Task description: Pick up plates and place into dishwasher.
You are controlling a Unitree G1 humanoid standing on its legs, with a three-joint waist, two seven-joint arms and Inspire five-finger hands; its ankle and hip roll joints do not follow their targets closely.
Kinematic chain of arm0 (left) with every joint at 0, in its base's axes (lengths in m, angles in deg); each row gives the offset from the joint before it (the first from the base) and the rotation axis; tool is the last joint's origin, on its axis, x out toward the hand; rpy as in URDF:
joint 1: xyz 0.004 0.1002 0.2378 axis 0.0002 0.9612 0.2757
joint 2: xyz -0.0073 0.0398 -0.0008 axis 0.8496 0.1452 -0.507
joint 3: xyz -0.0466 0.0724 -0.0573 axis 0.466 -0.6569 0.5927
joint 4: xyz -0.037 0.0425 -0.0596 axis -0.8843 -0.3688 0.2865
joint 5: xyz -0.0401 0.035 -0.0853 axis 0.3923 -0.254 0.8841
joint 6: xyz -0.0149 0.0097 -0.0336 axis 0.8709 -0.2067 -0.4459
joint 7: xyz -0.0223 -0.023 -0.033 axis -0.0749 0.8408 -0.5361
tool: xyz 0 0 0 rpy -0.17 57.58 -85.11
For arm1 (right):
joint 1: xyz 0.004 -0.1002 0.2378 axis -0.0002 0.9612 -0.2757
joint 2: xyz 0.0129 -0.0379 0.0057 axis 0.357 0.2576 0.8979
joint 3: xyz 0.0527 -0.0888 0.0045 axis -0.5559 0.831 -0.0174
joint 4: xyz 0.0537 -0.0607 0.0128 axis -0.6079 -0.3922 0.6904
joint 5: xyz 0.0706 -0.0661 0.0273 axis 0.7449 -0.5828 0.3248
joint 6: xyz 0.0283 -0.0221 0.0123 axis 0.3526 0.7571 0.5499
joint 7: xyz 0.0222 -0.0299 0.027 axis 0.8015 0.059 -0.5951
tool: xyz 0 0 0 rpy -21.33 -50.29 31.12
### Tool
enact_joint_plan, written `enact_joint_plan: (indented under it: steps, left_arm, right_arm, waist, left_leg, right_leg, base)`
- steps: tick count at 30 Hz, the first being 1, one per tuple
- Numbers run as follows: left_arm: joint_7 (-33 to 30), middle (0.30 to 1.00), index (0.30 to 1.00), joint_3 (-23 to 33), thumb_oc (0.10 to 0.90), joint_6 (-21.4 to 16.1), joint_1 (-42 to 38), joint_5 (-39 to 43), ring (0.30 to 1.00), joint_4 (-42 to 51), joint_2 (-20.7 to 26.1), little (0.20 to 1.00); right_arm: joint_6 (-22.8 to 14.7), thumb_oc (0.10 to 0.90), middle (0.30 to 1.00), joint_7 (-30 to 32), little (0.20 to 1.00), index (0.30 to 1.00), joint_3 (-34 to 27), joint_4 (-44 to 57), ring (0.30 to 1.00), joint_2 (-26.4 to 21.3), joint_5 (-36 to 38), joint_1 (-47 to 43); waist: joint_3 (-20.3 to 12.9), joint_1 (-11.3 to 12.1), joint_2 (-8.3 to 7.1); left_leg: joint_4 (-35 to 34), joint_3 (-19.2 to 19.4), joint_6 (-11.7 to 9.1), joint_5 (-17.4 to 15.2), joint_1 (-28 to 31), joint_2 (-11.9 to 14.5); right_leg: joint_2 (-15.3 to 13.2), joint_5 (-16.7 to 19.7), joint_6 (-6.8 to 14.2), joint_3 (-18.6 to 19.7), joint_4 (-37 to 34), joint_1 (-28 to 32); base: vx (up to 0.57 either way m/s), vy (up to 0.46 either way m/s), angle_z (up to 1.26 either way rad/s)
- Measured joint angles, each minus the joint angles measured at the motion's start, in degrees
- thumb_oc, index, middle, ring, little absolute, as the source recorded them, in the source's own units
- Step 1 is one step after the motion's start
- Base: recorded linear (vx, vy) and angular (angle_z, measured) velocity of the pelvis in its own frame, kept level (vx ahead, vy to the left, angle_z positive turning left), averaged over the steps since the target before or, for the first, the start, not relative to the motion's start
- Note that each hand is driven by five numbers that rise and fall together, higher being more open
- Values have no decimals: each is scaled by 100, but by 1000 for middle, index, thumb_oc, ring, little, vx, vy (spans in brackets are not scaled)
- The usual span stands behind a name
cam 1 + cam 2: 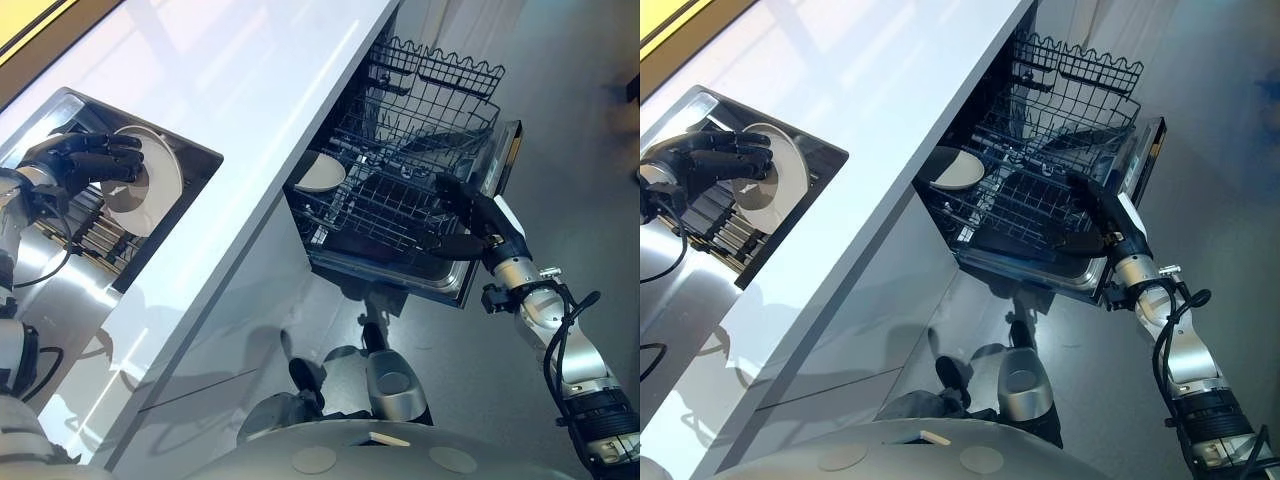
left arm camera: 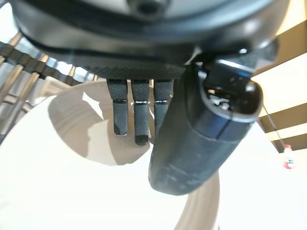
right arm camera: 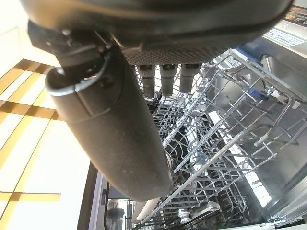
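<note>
Plate (image 1: 152, 185) is standing in sink (image 1: 198, 158), left hand (image 1: 85, 160) over it; right hand (image 1: 470, 215) is hanging empty, fingers straight, beside rack (image 1: 420, 110).

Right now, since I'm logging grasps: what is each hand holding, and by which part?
The left hand holds nothing; it is over a white plate in the sink. The right hand, open over the dishwasher rack, holds nothing.

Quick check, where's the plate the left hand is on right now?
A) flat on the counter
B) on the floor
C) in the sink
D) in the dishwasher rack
C: the left hand curls over the plate, which stands on edge inside the sink.
</note>
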Motion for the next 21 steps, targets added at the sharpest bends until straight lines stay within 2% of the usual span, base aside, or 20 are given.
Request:
enact_joint_plan:
  steps: [3, 10, 16, 21]
  left_arm:
    - [95, 900, 900, 94, 800, -65, 110, -1, 900, 169, -2, 900]
    - [-27, 900, 900, 583, 800, -632, 887, 14, 900, 780, -173, 900]
    - [-505, 900, 900, 813, 800, -1333, 1519, 112, 900, 1501, -436, 900]
    - [-1211, 900, 900, 1094, 800, -1676, 1847, -56, 900, 2429, -473, 900]
  right_arm:
    - [-2, 800, 900, -1, 900, 900, 0, 0, 900, 55, 1, 2]
    - [-4, 800, 900, 1, 900, 900, -4, 0, 900, 366, -3, 11]
    - [-5, 800, 900, 66, 900, 900, -9, -7, 900, 568, -81, 56]
    - [-5, 800, 900, 162, 900, 900, -10, -11, 900, 806, -128, 60]
  waist:
    - [2, 80, -3]
    - [-17, 237, -40]
    - [-61, 364, -117]
    - [-121, 465, -222]
  left_leg:
    - [0, -16, 0, 0, 14, 0]
    - [-2, -188, 2, -2, 102, 8]
    - [0, -472, -3, 13, 71, 0]
    - [1, -634, 28, 43, 67, 18]
  right_leg:
    - [6, 4, -6, -6, 0, 10]
    - [11, 4, -6, -158, -12, 116]
    - [14, 5, -10, -310, -132, 211]
    - [23, 6, -11, -462, -153, 296]
  base:
    - [-36, -76, -2]
    - [-24, -61, 2]
    - [-6, -61, 11]
    - [1, -34, 15]
